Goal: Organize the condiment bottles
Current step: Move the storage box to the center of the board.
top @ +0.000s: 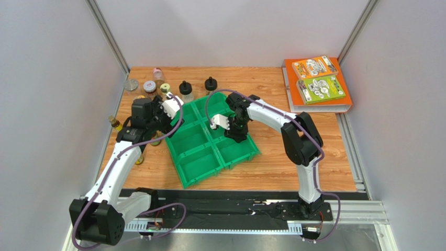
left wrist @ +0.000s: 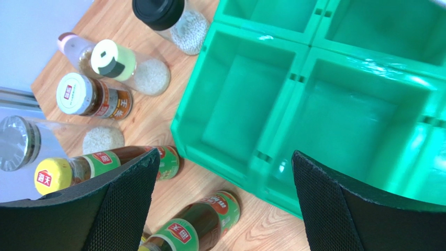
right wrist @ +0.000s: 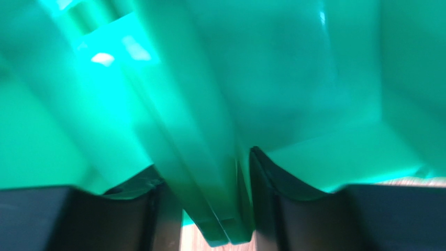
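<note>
While the left gripper (left wrist: 225, 157) gapes wide near the bottles (left wrist: 110, 102), the right gripper (right wrist: 207, 172) pinches a dividing wall of the bin (right wrist: 314, 78).

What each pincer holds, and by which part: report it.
Right pincer clamps the green bin by an upright wall between two compartments. Left pincer is open and holds nothing.

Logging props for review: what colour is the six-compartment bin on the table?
Green, all over. The bin shows best in the top external view.
</note>
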